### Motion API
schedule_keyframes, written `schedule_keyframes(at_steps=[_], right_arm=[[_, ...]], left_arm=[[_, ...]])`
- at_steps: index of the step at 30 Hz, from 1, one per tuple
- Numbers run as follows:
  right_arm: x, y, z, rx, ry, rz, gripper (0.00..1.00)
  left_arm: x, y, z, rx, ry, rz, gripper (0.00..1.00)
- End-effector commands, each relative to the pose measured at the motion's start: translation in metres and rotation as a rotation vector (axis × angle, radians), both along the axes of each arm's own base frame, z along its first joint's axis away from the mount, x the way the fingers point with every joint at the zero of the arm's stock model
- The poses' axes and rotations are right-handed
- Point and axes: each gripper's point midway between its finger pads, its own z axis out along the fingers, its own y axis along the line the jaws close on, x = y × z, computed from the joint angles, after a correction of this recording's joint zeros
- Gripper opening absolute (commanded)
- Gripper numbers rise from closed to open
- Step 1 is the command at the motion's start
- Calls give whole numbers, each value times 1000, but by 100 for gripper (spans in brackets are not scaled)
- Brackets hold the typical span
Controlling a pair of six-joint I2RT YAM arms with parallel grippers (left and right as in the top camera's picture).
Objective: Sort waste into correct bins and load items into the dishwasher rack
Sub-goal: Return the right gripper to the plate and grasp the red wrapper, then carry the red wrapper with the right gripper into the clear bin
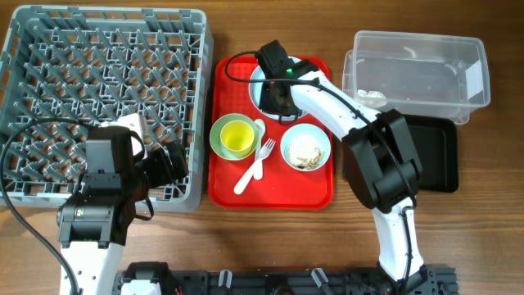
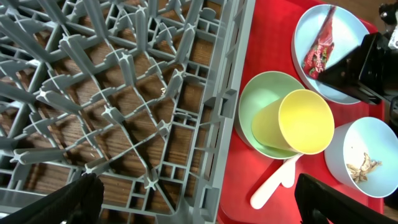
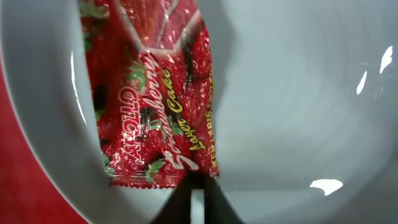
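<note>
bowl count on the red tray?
2: round light-green plastic bowl, left on the flat red tray, small yellow cup inside; round pale-blue bowl, right, holding beige crumbly leftovers. None apparently hidden.

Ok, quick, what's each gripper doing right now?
Left gripper: open, holding nothing, above the dishwasher rack.
Right gripper: shut on the red wrapper, at its edge, in the pale-blue plate.

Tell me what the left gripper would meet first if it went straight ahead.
Most likely the side wall of the grey rack, just before the red tray; depth is hard to judge.
</note>
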Motion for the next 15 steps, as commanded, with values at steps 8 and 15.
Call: schedule_keyframes(at_steps=[8, 15], right_arm=[[33, -43, 94, 5, -201, -46, 4], [38, -45, 137, 64, -288, 19, 20]], left_arm=[[2, 0, 9, -13, -23, 2, 100], [2, 0, 9, -13, -23, 2, 100]])
